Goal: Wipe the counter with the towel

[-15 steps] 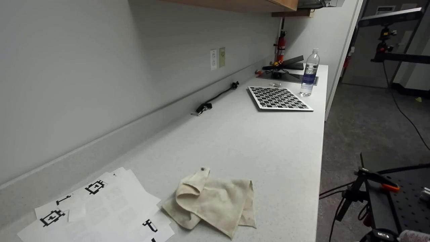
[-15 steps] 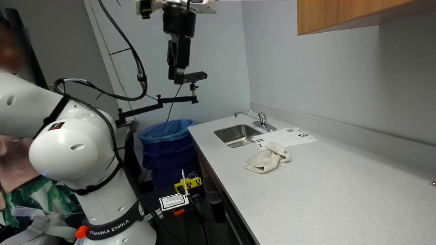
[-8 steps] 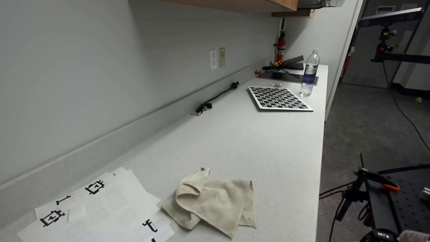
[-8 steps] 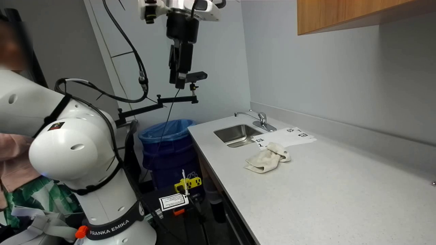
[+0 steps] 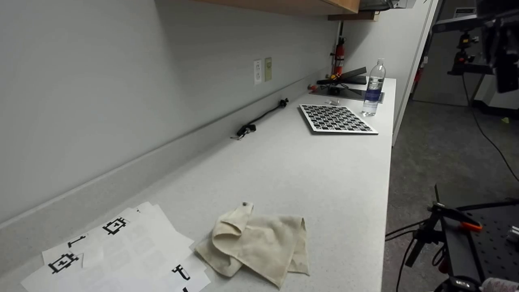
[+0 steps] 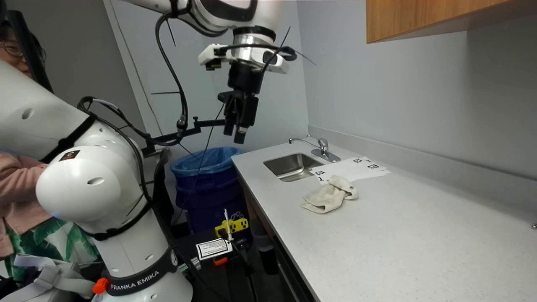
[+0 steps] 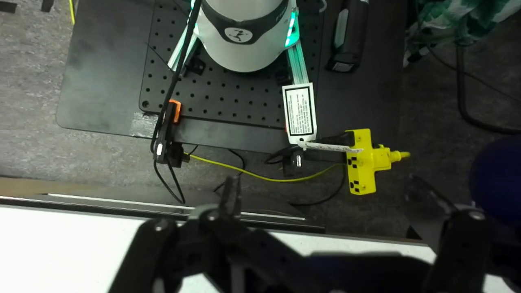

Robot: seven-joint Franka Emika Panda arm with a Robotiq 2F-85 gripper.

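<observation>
The towel point(image 5: 265, 245), a wrinkled cream cloth, lies crumpled on the white counter point(image 5: 320, 174). It also shows as a pale heap, the towel point(image 6: 329, 196), in an exterior view. My gripper point(image 6: 234, 135) hangs in the air, higher than the countertop and to the left of the cloth there, well apart from it. In the wrist view the gripper point(image 7: 325, 183) has its fingers spread wide with nothing between them. Below them are the floor and the edge of the counter point(image 7: 61, 248); no towel appears in that view. A dark part of the gripper shows at an exterior view's top right.
White marker sheets point(image 5: 121, 251) lie beside the towel, near the sink point(image 6: 289, 167) and faucet point(image 6: 323, 151). Farther along stand a checkered board point(image 5: 336, 119) and a water bottle point(image 5: 373, 91). A wooden cabinet point(image 6: 440, 16) overhangs. A yellow power block point(image 7: 364, 162) sits off the counter.
The arm has lowered and swung rightward, toward the counter, in an exterior view; its dark end now enters at the top right elsewhere. The towel has not moved.
</observation>
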